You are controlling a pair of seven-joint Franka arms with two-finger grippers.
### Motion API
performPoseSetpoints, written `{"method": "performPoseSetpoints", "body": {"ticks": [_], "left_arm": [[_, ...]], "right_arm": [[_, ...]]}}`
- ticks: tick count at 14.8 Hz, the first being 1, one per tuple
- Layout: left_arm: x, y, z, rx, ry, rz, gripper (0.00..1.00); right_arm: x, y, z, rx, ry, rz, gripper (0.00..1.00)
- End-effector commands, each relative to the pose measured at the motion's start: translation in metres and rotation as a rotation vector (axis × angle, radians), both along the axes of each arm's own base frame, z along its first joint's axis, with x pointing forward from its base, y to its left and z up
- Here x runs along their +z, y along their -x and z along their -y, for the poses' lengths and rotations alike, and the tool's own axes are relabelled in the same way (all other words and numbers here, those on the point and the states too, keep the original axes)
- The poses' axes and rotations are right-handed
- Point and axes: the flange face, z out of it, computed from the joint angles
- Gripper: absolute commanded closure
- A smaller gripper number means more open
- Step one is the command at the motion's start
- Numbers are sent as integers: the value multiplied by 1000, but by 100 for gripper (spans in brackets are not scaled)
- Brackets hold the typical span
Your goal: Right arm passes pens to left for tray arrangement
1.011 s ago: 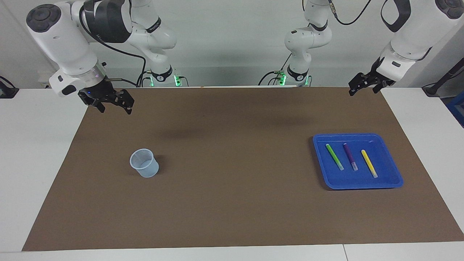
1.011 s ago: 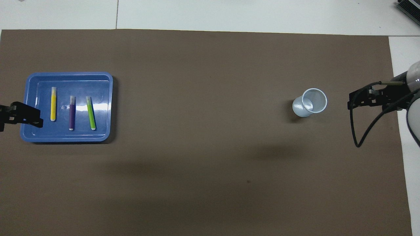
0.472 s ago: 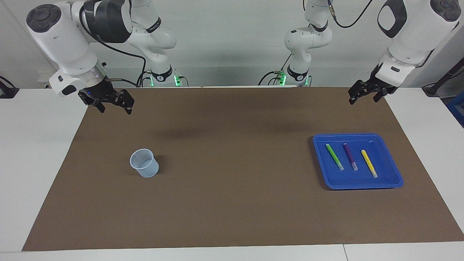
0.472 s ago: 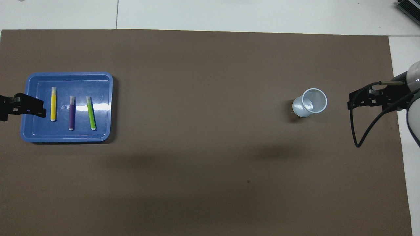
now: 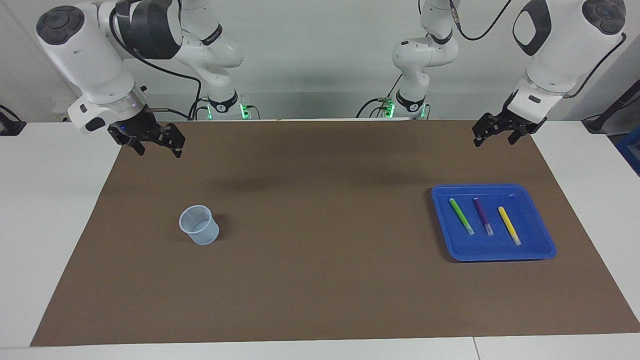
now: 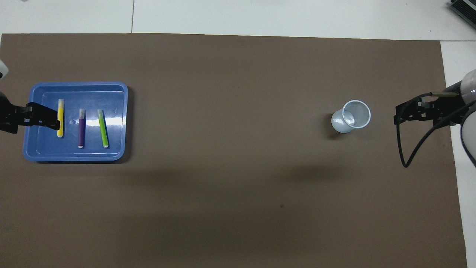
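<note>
Three pens, green [image 5: 461, 216], purple [image 5: 483, 216] and yellow [image 5: 509, 225], lie side by side, apart, in the tray [image 5: 540, 247] toward the left arm's end. The left gripper [image 5: 495, 131] hangs above the mat [image 5: 320, 280], fingers apart, empty. The right gripper [image 5: 155, 142] hangs high, fingers apart, empty, with the cup [image 5: 199, 225] upright on the mat.

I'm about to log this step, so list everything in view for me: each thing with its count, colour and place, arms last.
tray: one, blue, toward the left arm's end of the table.
pens: three in the tray, side by side and apart; green pen, purple pen, yellow pen.
cup: one, clear plastic, upright and empty, toward the right arm's end.
mat: one, brown, covering the table.
left gripper: black, open, empty, raised over the mat near the tray.
right gripper: black, open, empty, raised over the mat near the cup; this arm waits.
</note>
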Motion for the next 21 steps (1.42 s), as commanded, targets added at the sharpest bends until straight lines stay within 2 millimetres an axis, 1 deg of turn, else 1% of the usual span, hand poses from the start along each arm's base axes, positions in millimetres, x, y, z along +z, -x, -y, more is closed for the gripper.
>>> {"method": "performPoseSetpoints", "body": {"ticks": [1,5,8,11,16,19,21], "left_arm": [[4,-3,6,2,9,15,0],[5,-2,8,-1,9,16,0],[6,-3,0,15,9,25,0],[4,-3,1,13,9,24,0],[6,-3,2,12,9,28,0],[6,-4,-4,19,9,35,0],[6,-4,-4,21,9,35,0]], "right_arm": [[0,8,0,10,8,12,0],[0,9,0,10,8,12,0],[0,9,0,10,9,12,0],[0,10,0,10,9,11,0],[0,9,0,10,9,12,0],[0,10,0,10,9,11,0],[0,10,0,12,8,11,0]]}}
